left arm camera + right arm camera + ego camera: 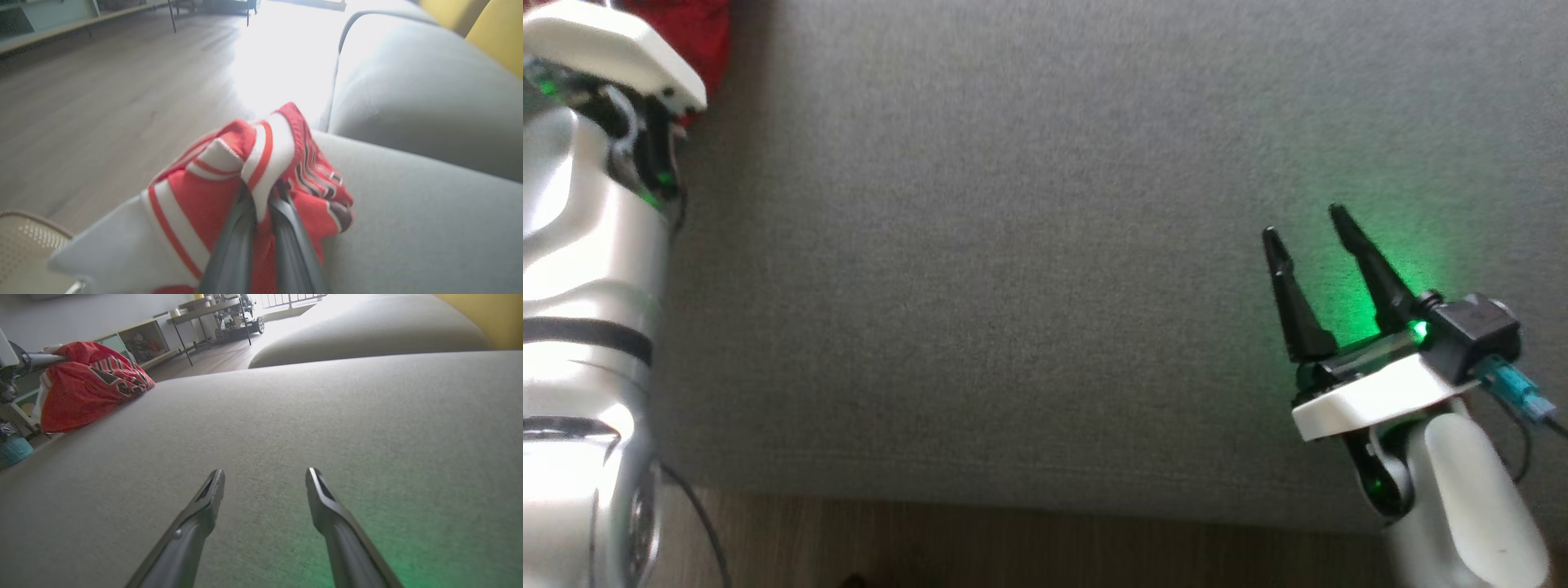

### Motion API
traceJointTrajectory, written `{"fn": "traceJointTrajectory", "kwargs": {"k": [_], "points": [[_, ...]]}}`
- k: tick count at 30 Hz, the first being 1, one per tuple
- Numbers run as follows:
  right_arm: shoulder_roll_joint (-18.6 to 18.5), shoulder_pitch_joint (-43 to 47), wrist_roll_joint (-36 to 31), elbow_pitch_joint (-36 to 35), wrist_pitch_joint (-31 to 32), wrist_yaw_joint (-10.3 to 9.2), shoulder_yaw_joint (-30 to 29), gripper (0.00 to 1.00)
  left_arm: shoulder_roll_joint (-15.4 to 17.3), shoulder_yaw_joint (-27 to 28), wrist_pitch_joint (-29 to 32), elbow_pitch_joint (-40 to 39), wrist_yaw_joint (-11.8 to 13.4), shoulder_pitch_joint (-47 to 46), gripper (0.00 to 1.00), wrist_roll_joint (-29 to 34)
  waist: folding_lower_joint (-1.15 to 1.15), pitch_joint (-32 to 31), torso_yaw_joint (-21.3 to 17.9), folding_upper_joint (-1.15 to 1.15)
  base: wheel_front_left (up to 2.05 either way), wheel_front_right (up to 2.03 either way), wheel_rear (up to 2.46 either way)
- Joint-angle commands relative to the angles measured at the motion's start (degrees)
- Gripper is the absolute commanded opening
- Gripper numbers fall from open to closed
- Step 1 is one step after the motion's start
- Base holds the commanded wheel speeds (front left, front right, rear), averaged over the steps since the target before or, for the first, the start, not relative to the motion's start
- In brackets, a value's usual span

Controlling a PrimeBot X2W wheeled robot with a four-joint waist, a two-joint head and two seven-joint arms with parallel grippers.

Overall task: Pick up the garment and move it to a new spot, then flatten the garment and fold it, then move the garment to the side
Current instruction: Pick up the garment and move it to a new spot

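item: red garment point(196, 192), bunched at the grey cushion point(408, 212) edge. left gripper point(263, 196) was clamped on its striped hem; right gripper point(265, 482) hovered, fingers apart. handling, judged: lift high before carrying, so trailing cloth clears the cushion.

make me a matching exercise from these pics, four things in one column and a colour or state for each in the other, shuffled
Column one
1. left gripper
2. right gripper
3. garment
4. sofa seat

Column two
a. plain grey
b. open, holding nothing
c. shut on the garment
d. red with white stripes

Pairs: 1-c, 2-b, 3-d, 4-a
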Motion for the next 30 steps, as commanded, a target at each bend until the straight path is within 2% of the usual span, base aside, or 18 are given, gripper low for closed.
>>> {"fn": "traceJointTrajectory", "kwargs": {"k": [1, 9, 18, 25, 30], "points": [[1.04, -0.07, 0.73, -1.11, -0.05, -0.02, 1.7, 1.0, 4.0, 0.35, -1.03, -4.18, -0.82, -2.11, 0.0, 1.11, -0.01, -3.51, -0.7, 0.0, 0.0, 0.0, 0.0], [2.29, 1.31, 2.74, 0.79, -0.05, -0.02, 2.81, 1.0, 3.28, -1.14, -1.05, -16.42, -4.39, -2.07, 0.0, 1.9, -0.01, -12.58, -3.47, 0.0, 0.0, 0.0, 0.0], [2.5, 4.76, 9.0, -1.35, -0.05, -0.02, 4.12, 1.0, 0.61, -4.17, 7.17, -31.03, -6.67, -0.16, 0.0, -0.8, -0.01, -22.09, -12.79, 0.0, 0.0, 0.0, 0.0], [2.51, 5.66, 9.56, -3.72, -0.05, -0.02, 3.44, 1.0, -1.45, -6.44, 13.94, -43.23, -5.7, 4.58, 0.0, -2.28, -0.01, -22.69, -20.73, 0.0, 0.0, 0.0, 0.0], [2.52, 5.68, 10.55, -4.7, -0.05, -0.02, 3.17, 1.0, -2.14, -9.77, 15.4, -47.52, -3.44, 11.11, 0.0, 0.0, -0.01, -21.69, -25.01, 0.0, 0.0, 0.0, 0.0]]}}
